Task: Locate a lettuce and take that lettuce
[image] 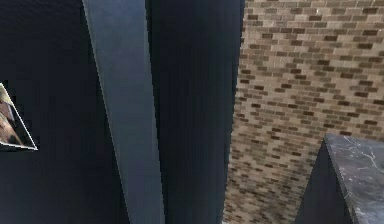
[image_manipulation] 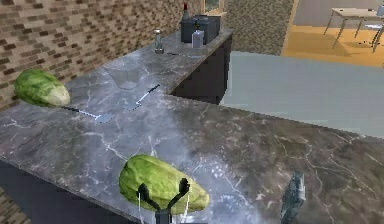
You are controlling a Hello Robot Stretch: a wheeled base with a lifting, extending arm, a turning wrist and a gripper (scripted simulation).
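Near the arm side view's bottom edge, a green lettuce (image_manipulation: 160,180) lies on the grey marble countertop (image_manipulation: 250,130), with the gripper (image_manipulation: 163,187) right at it, thin fingers (image_manipulation: 183,190) across its front. The fingers stand apart; can't tell whether they hold anything. A second lettuce (image_manipulation: 42,88) lies far left on the same counter. Dark appliances (image_manipulation: 200,27) sit at the far end. Forward view: dark panels (image: 120,110), brick wall (image: 310,80).
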